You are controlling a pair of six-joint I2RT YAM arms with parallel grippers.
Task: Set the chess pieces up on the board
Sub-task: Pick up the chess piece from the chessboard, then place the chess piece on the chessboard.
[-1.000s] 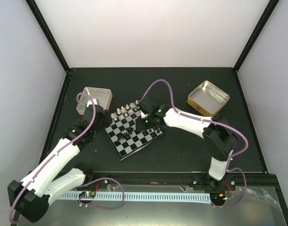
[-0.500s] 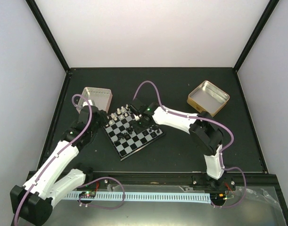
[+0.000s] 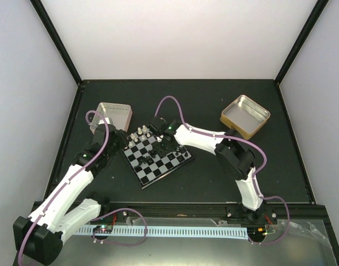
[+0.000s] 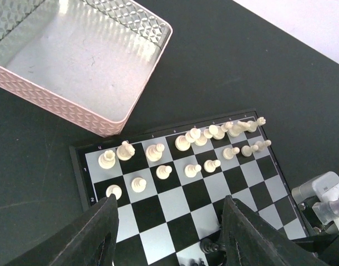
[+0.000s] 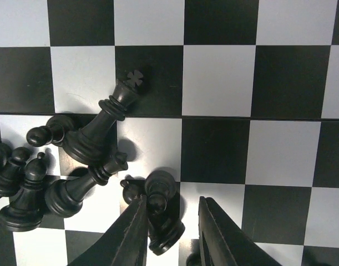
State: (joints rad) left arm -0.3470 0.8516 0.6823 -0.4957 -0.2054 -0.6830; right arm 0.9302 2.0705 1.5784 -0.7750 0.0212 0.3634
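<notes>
The board [image 3: 168,162] lies at the table's middle. The pale chess pieces [image 4: 188,139] stand in two rows on its far side [image 3: 143,132]. Several black chess pieces [image 5: 100,132] lie tumbled or stand in a cluster on the board. My right gripper [image 5: 172,200] is open low over the board [image 5: 219,72]. An upright black piece [image 5: 161,213] stands between its fingers, against the left finger [image 5: 133,235] and apart from the right one. My left gripper [image 4: 169,198] is open and empty above the board's [image 4: 175,202] bare squares, at its left corner in the top view [image 3: 119,142].
An empty pink tin [image 3: 113,116] sits just behind the left gripper and beside the board's left corner; it also shows in the left wrist view [image 4: 75,61]. An open gold tin [image 3: 245,115] sits at the back right. The right gripper's white body [image 4: 324,197] shows at the board's right.
My right gripper has moved left over the board, toward the black pieces. My left gripper has edged slightly left.
</notes>
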